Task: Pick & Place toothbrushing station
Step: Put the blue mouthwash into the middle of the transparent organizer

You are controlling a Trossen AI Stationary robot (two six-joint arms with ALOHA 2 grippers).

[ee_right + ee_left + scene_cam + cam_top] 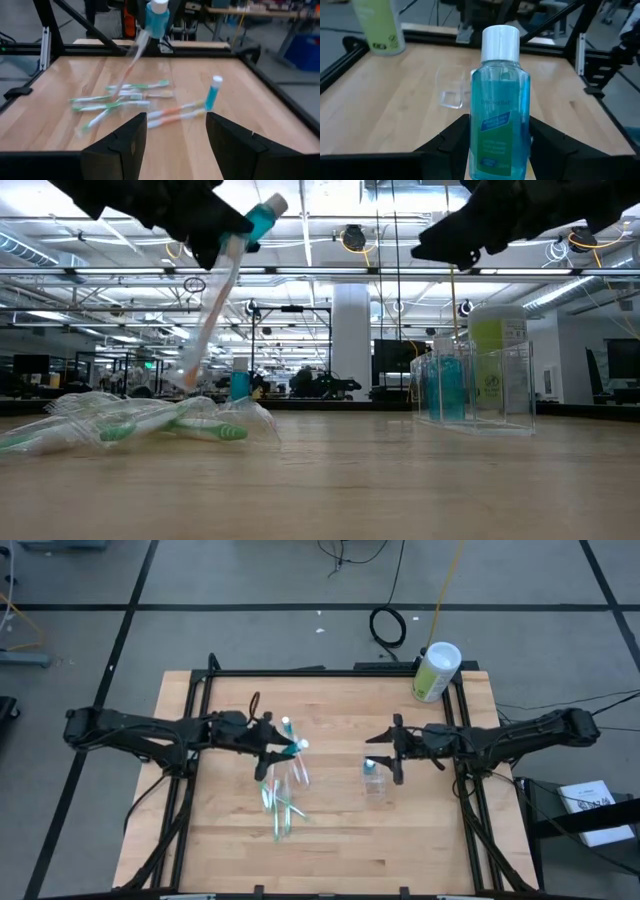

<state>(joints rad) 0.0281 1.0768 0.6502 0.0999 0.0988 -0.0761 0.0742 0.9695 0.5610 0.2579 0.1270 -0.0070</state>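
My left gripper [272, 748] is shut on a teal mouthwash bottle [500, 100] with a white cap, held above the table left of centre. A slim pale wrapped toothbrush [210, 310] slants down from that gripper to a pile of several white, green and pink toothbrushes [280, 802] lying flat on the table. A second small teal bottle [214, 92] stands upright on its base. The clear plastic cup [374, 780] stands on the table under my right gripper [383, 755], which is open and empty above it. My left gripper pinches the bottle's lower body [492, 150] between its two fingers, which come from the table's left and lie along the bottle. The capped end [272, 205] sticks out past the fingertips, tilted up. The bottle is lifted clear. Whether the fingers also hold the slanting toothbrush, I cannot tell.
A larger pale-green canister [436, 670] with a white lid stands at the table's far right corner. A black frame rail [330, 671] runs along the table's edges. Bare wood [400, 840] lies toward the near edge.
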